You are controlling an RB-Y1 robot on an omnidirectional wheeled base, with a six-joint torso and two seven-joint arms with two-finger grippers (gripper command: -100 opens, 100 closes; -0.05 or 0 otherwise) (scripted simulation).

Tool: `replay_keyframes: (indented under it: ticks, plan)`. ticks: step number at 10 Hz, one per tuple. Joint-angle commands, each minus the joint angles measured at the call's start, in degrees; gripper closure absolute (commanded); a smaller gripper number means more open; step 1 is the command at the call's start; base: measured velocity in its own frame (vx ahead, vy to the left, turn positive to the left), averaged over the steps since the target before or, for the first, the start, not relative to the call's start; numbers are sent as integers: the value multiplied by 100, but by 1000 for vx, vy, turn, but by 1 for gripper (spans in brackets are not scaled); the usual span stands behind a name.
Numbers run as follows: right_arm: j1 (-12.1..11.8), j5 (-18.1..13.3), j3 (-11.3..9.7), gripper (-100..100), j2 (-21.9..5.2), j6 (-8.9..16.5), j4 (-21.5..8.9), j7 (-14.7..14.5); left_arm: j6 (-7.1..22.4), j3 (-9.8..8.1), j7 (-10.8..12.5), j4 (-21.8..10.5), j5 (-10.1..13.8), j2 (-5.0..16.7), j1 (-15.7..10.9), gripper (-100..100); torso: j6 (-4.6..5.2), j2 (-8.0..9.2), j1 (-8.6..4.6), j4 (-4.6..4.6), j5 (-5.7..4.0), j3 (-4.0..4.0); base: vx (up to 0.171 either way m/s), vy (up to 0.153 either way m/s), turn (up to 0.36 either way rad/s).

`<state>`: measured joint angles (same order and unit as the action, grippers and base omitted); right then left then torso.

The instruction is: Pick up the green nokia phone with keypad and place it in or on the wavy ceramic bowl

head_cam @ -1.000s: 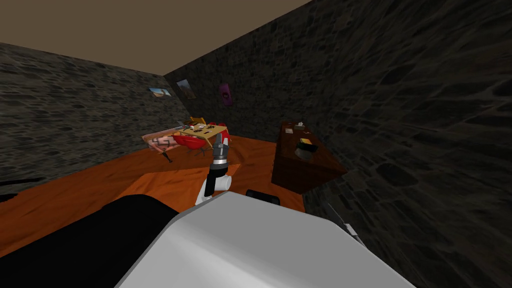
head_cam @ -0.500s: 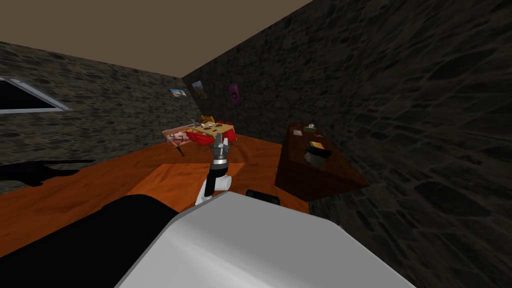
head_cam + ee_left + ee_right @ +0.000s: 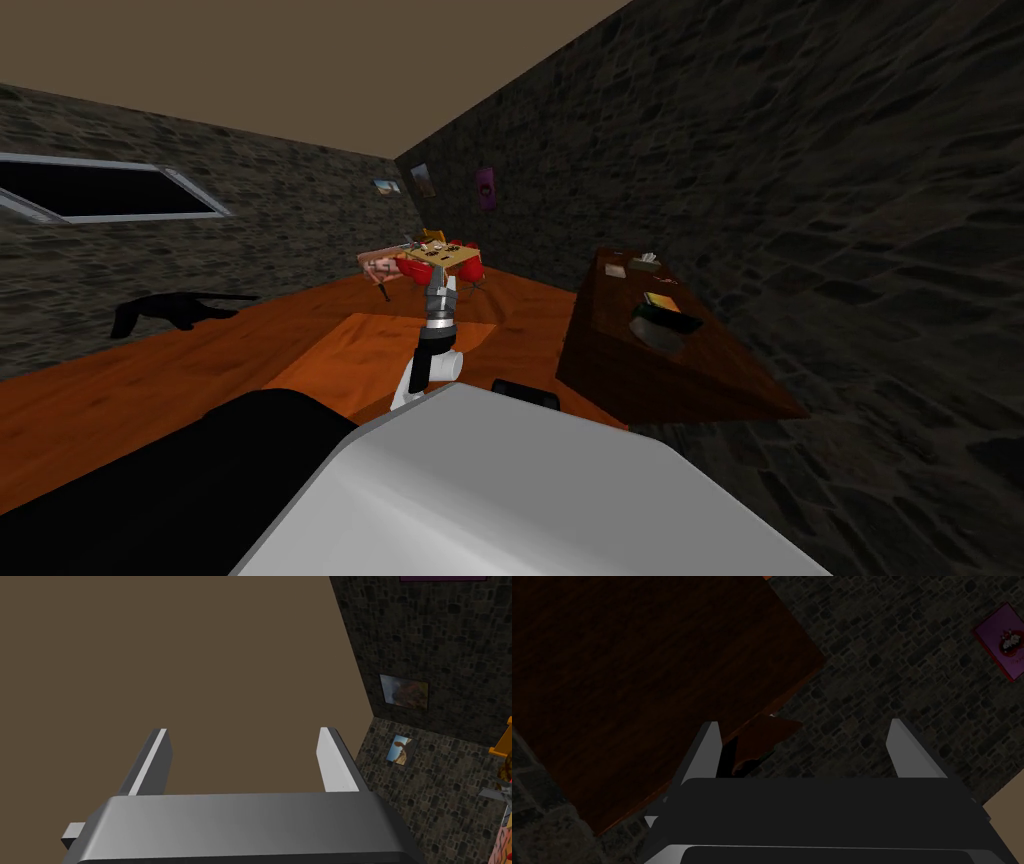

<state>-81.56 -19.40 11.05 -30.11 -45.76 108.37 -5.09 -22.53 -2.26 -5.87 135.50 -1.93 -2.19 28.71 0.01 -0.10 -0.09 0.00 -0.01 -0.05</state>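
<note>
Sideboard (image 3: 640, 375) ahead-right holds a grey shape, likely the bowl (image 3: 655, 334), with a yellow-green bit just beside it, likely the phone (image 3: 662, 299); left gripper (image 3: 243, 731) and right gripper (image 3: 804, 723) gape wide, empty: phone not yet reached, pick and place both left.

Walls (image 3: 820, 160): dark grey, cobbled stone pattern. Ceiling (image 3: 300, 60): flat dull brown. Floor (image 3: 130, 400): orange wood grain, with a paler orange patch of light. Tabletop (image 3: 700, 370): dark reddish-brown wood grain. Poster (image 3: 486, 188): purple. My left pincer (image 3: 242, 731) and right pincer (image 3: 804, 722): light grey fingers.
</note>
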Motion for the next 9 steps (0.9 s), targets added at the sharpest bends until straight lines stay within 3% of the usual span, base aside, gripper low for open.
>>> replay_keyframes:
  ticks: [1,4,5,6,9]
  plan:
    - [-286,-88,268,-100,-245,-91,-286,19,0,0,0,0,0,0,0,0,0,0,0,0,0,0,71,7,388]
    - [-808,-200,445,-100,-433,-125,-629,-6,0,0,0,0,0,0,-1,0,-6,-10,-9,-2,-1,-6,63,-16,253]
    - [-824,-200,445,-100,-433,-125,-629,-6,0,0,0,0,0,0,0,0,0,-6,-9,-1,-2,-4,21,-19,-3]
    - [-1051,-308,622,-100,-634,-153,-858,-34,0,-1,0,0,0,0,0,0,4,5,-5,1,-1,3,45,-27,366]
    - [-1482,-412,799,-100,-847,-174,-1174,-65,0,0,0,0,0,1,0,0,-6,-11,-21,-2,-4,-6,63,-48,296]
